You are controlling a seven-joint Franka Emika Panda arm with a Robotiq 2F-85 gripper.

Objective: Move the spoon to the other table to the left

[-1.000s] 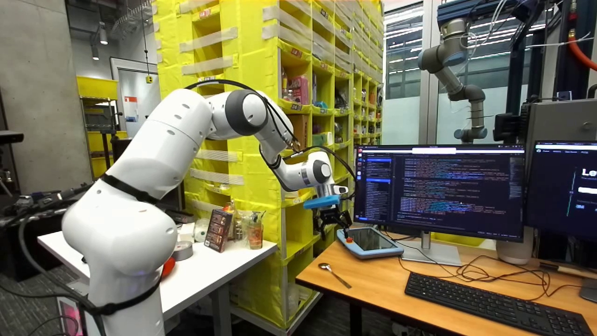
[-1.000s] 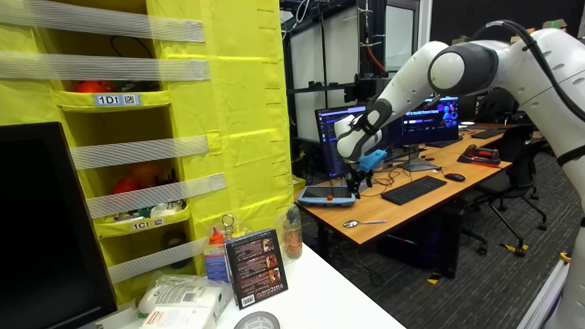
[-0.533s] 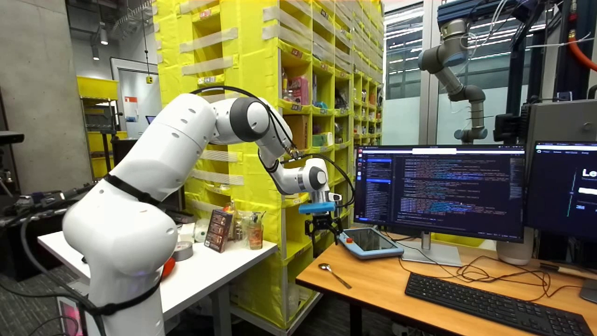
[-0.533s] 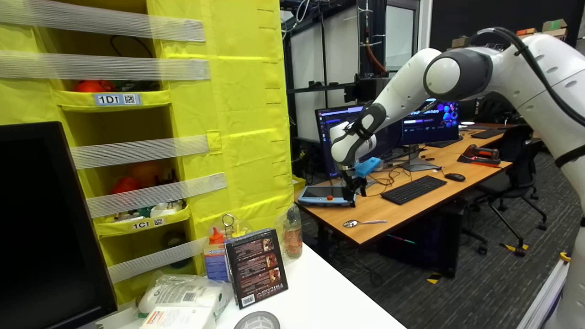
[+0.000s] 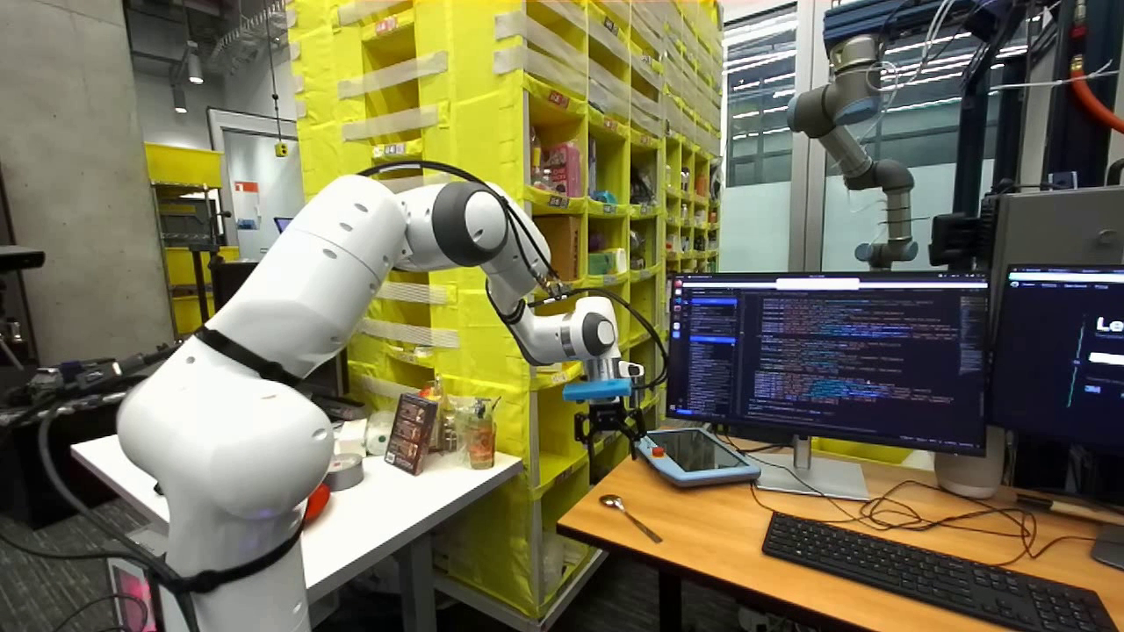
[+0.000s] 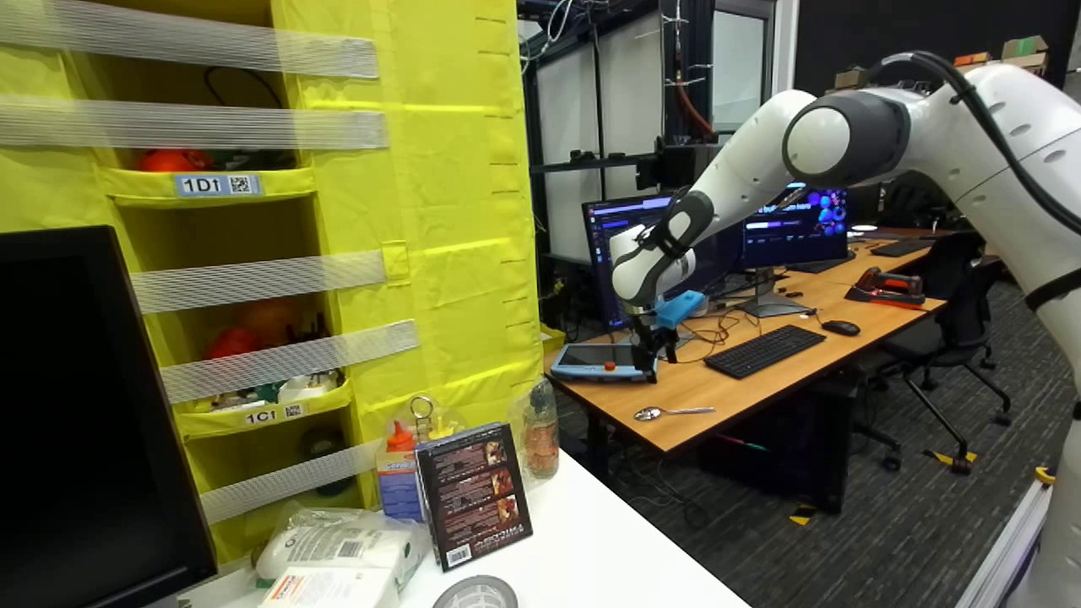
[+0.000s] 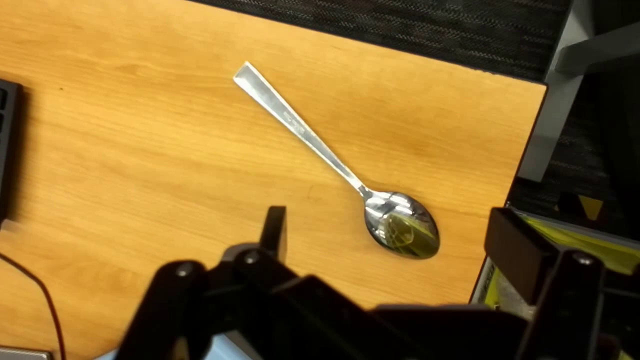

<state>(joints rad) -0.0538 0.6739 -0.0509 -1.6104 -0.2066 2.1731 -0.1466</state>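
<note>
One spoon lies centre-frame in the wrist view, apart from the empty, wide-spread hand; pre-grasp positioning appears current, next requiring rotation to straddle it, then descent.

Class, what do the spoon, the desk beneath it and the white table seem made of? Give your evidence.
Spoon: polished metal, probably stainless steel; bright, mirror-like reflections.
Desk: wood or laminate, smooth; grain lines show.
White table: perhaps laminate or painted board; plain, smooth-looking top, no visible grain.
</note>
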